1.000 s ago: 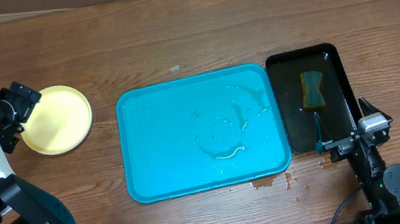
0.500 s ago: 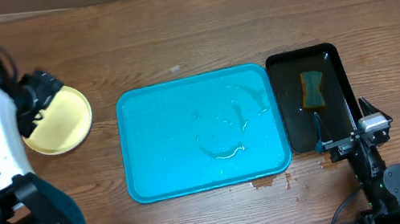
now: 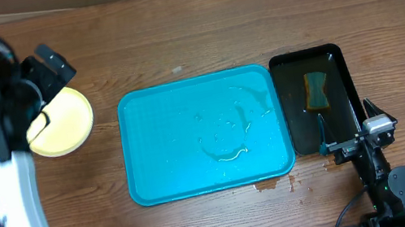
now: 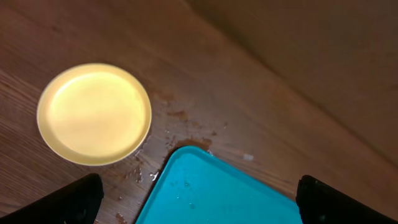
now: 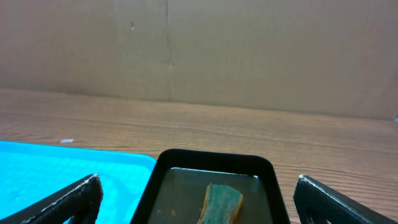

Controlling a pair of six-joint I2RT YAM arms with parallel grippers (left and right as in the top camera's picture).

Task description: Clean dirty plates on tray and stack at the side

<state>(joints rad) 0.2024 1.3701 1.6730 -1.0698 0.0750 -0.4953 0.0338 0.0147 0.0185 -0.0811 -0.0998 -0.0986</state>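
Looks just begun: tray (image 3: 158, 145) carries no plates.
Yellow plate (image 3: 68, 123) sits near the surface's left edge, anything beneath hidden; left gripper (image 3: 44, 80) above it and right gripper (image 3: 347, 132) both spread, empty.

One pale yellow plate (image 3: 66, 125), one turquoise tray (image 3: 177, 109), one black tray (image 3: 341, 111), one sponge (image 3: 316, 90).

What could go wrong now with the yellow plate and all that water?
The left gripper hangs open above the yellow plate; if the arm swings low, it might knock the plate. The water pooled on the blue tray could slosh onto the table if the tray gets bumped. The brown drips by the tray's front edge might smear anything set there.
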